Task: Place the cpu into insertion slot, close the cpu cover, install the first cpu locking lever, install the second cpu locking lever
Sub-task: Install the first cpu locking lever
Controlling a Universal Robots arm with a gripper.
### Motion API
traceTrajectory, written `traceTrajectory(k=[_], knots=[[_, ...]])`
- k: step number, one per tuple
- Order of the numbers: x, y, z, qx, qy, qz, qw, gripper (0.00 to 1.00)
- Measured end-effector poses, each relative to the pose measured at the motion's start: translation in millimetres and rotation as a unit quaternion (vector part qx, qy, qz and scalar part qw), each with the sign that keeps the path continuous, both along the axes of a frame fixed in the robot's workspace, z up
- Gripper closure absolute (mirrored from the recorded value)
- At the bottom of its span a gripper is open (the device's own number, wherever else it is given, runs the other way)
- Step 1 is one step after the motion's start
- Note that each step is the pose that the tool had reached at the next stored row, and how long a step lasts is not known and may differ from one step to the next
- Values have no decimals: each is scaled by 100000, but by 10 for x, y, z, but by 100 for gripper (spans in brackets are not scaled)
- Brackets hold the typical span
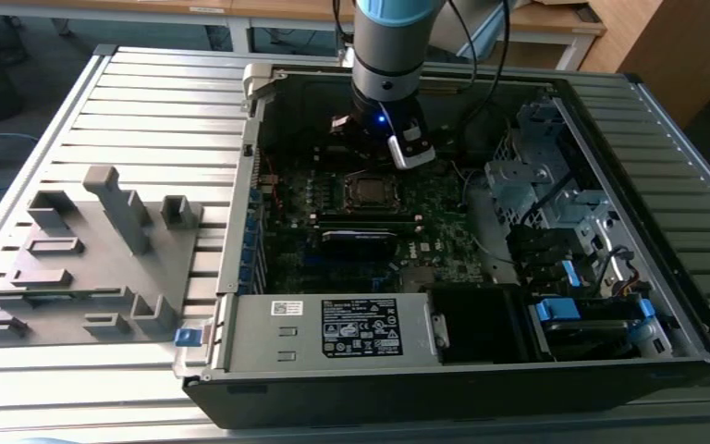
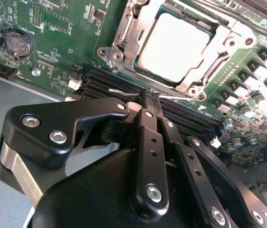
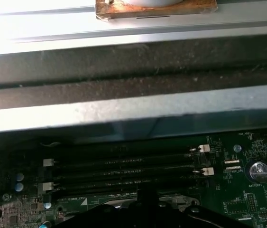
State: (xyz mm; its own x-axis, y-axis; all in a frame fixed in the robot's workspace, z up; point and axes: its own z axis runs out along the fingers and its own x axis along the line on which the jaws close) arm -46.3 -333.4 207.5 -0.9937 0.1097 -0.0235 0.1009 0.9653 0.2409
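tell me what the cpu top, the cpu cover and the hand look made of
The cpu: metal, dull silver-grey matte top with soft glare. The cpu cover: thin stamped sheet metal, brighter silvery sheen on bent edges. The hand: matte black links, likely anodised metal, possibly plastic, with shiny steel-looking screws.

Open PC case (image 1: 454, 393) sits on a slatted metal table (image 1: 145, 102), grey fixture block (image 1: 84, 268) just beside it, label sticker (image 1: 361, 326) on the power supply box (image 1: 256, 338) inside.
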Motion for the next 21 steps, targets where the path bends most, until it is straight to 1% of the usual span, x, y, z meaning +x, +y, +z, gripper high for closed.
traceTrajectory(k=[5, 11, 15, 17, 21], knots=[[1, 10, -5, -127, -7, -94, 100000, 89], [7, 44, -16, -126, -4, -1039, 99995, 89], [26, 49, -21, -231, -6, -1801, 99984, 89], [33, 50, -24, -355, -8, -2096, 99977, 89], [47, 50, -34, -818, -7, -3309, 99942, 89]])
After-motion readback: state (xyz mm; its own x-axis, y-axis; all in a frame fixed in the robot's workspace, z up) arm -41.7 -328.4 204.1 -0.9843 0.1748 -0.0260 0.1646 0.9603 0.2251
